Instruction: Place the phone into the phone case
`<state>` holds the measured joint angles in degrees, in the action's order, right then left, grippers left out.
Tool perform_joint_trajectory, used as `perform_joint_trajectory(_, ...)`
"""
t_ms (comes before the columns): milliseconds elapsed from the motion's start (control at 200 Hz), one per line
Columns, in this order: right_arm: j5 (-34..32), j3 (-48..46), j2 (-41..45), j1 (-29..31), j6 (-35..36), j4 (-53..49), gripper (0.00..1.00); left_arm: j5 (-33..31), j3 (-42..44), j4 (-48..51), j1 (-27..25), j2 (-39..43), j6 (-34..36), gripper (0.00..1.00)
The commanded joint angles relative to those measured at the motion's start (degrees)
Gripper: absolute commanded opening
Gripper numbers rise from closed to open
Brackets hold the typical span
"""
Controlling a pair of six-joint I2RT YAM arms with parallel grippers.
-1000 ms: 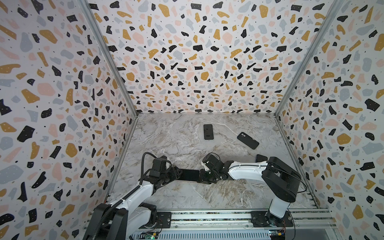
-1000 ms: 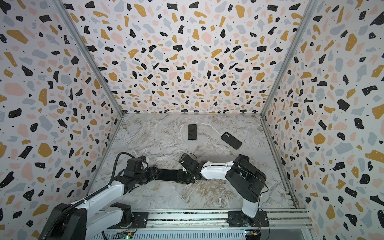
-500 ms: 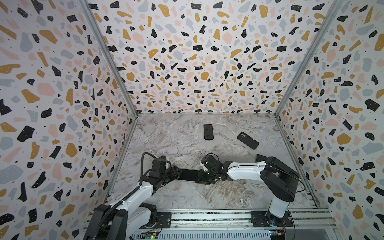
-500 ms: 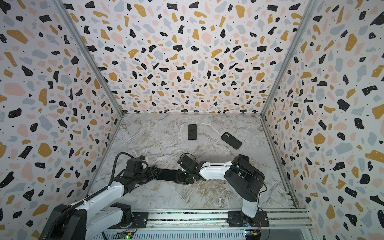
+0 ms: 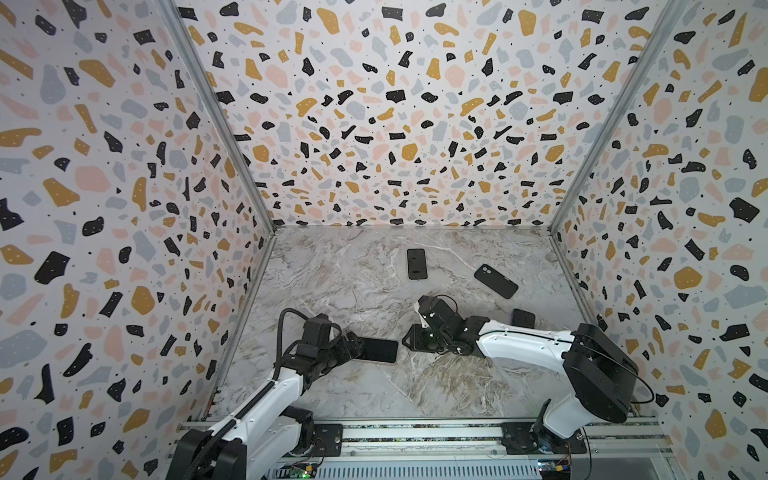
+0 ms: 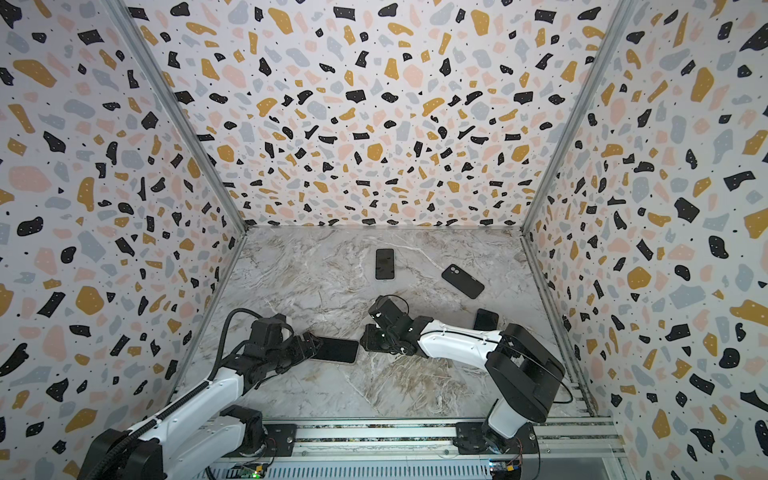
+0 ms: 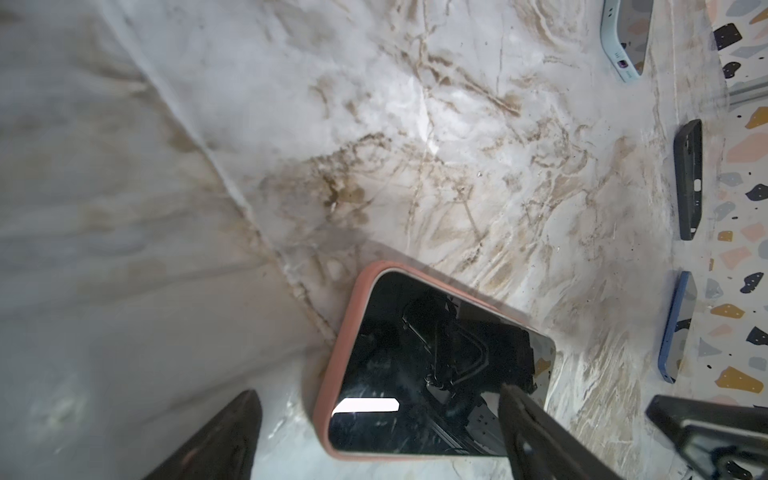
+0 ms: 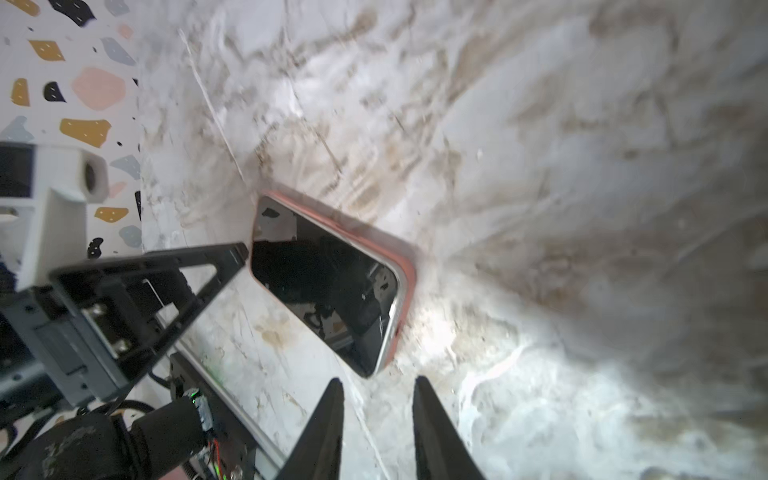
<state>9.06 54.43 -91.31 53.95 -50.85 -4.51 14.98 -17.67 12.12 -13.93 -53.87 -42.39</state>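
Note:
The phone [image 5: 376,350] [image 6: 336,350] lies flat and screen up on the marble table, not fully seated in a salmon-pink phone case [image 7: 341,353] [image 8: 409,274], its right end still proud of the rim. My left gripper [image 5: 353,347] [image 7: 378,395] is open at the phone's left end. One finger stands off to the side and the other over the screen edge. My right gripper [image 5: 409,338] [image 8: 378,382] is open just off the phone's right end, with only bare table between its fingers.
Farther back lie a dark phone in a pale blue case [image 5: 417,264] [image 7: 623,37] and a black case [image 5: 496,281] [image 7: 688,178]. A blue-edged one [image 5: 523,318] [image 7: 675,328] sits behind the right arm. Terrazzo walls close three sides, and a rail [image 5: 415,432] runs along the front.
My right gripper has opened and drawn back to the right, off the phone's end. My left gripper has opened wider. The cased phone stays on the table.

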Motion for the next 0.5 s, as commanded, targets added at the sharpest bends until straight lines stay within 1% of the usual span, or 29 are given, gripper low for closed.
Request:
perform_joint_trajectory(0, -5.84, 5.14, -2.08, 0.00, 13.90, -1.03, 0.36, -0.71, 2.21, 6.20, -0.12, 2.22, -1.74, 0.92)
perform_joint_trajectory(80, -4.83, 9.95, -5.99, -0.09, 23.40, -2.84, 0.38, 2.30, 4.04, 5.00, -0.52, 4.24, -2.80, 0.91)
perform_joint_trajectory(130, -3.91, 13.81, -9.00, -0.23, 26.98, -5.88, 0.38, 3.53, 4.85, 4.48, -1.25, 6.27, -3.44, 0.90)
perform_joint_trajectory(200, 0.58, 17.68, -13.13, -0.71, 30.92, -8.79, 0.41, 3.59, 5.74, 4.10, -3.39, 10.72, -5.25, 0.90)
perform_joint_trajectory(280, 4.97, 18.35, -15.48, -0.79, 33.40, -7.68, 0.48, 4.16, 7.70, 2.87, -5.39, 15.96, -7.88, 0.89)
perform_joint_trajectory(300, 5.81, 17.91, -15.70, -0.79, 33.65, -6.86, 0.50, 4.22, 8.24, 2.47, -5.81, 16.91, -9.90, 0.89)
perform_joint_trajectory(350, 7.85, 17.35, -16.30, -0.85, 34.05, -5.41, 0.53, 4.33, 9.49, 1.59, -6.57, 18.41, -11.52, 0.88)
perform_joint_trajectory(405, 9.24, 17.07, -17.09, -0.80, 34.46, -4.18, 0.54, 4.27, 10.39, 0.79, -7.09, 18.31, -12.24, 0.88)
perform_joint_trajectory(496, 10.64, 17.88, -19.11, -0.82, 35.09, -4.30, 0.55, 4.34, 10.49, -1.45, -7.91, 15.52, -12.36, 0.86)
